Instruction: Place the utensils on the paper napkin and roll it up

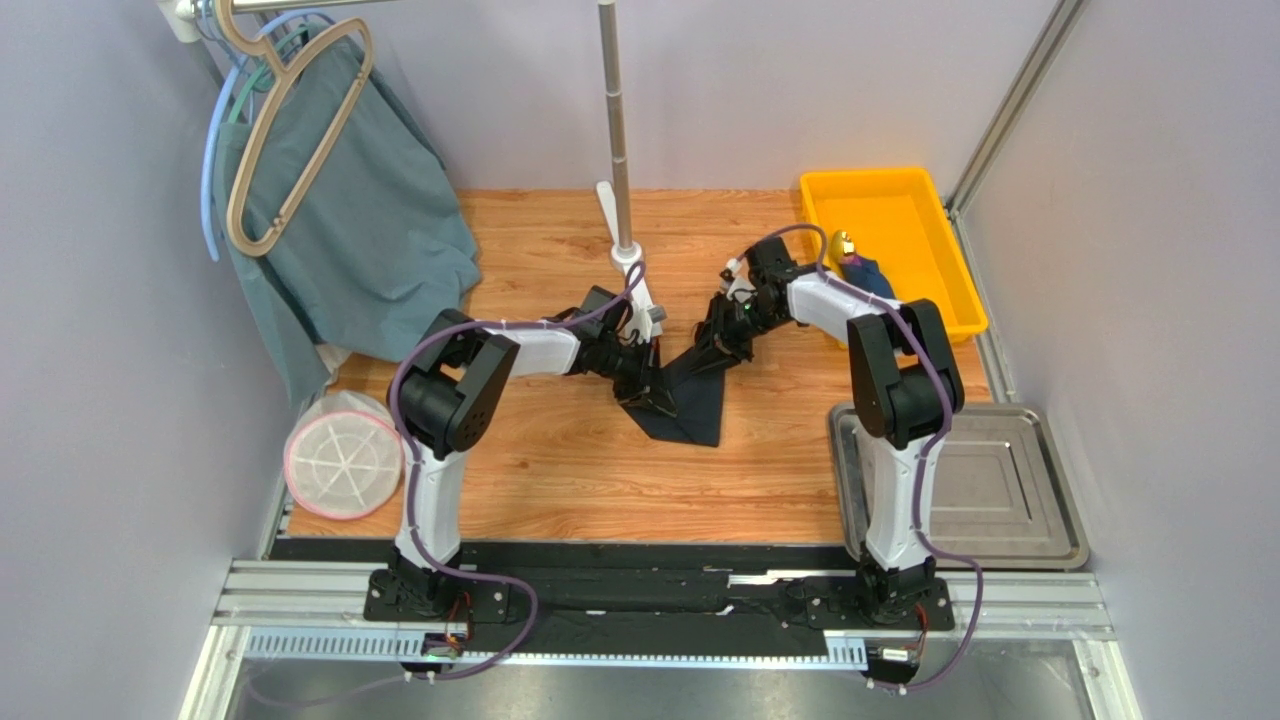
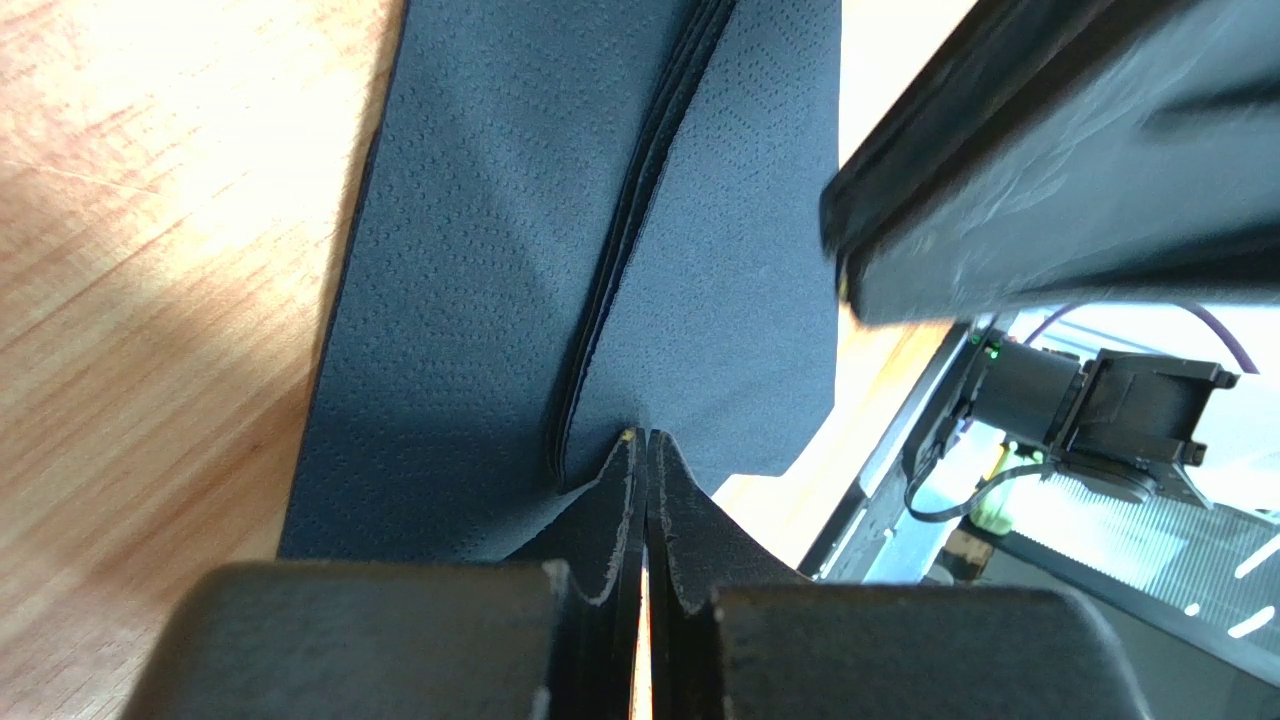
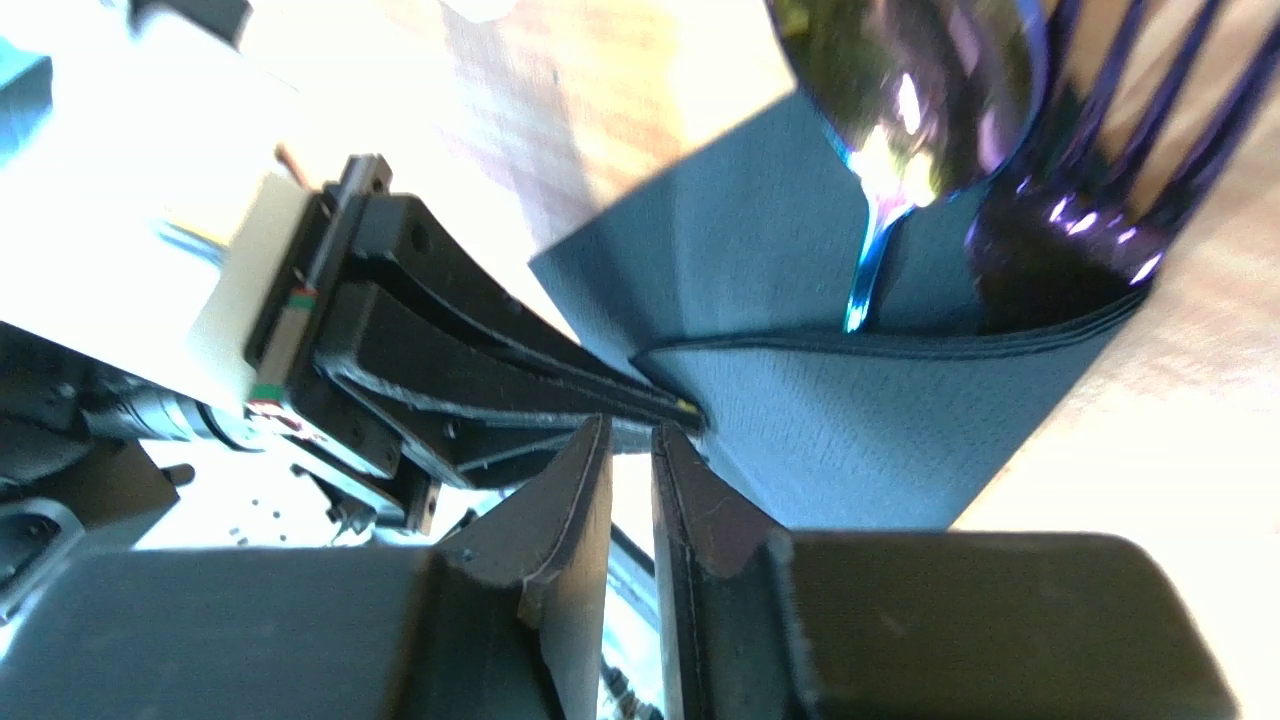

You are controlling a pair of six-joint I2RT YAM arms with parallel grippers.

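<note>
The black paper napkin (image 1: 691, 396) lies on the wooden table, folded over itself; it also shows in the left wrist view (image 2: 496, 270) and the right wrist view (image 3: 842, 420). A shiny purple-blue spoon (image 3: 917, 75) and fork (image 3: 1112, 165) lie on it, their handles tucked under the folded flap. My left gripper (image 1: 649, 375) is shut, its tips (image 2: 646, 438) pinching the corner of the folded flap. My right gripper (image 1: 721, 338) hovers just beside that corner, jaws a narrow gap apart (image 3: 631, 435) with nothing between them.
A yellow bin (image 1: 902, 203) at the back right holds a dark blue bundle (image 1: 867, 275). A steel tray (image 1: 1037, 480) sits at the near right. A teal cloth (image 1: 361, 225) hangs at the back left, above a white round basket (image 1: 343, 462). A pole stand (image 1: 616, 150) rises behind the grippers.
</note>
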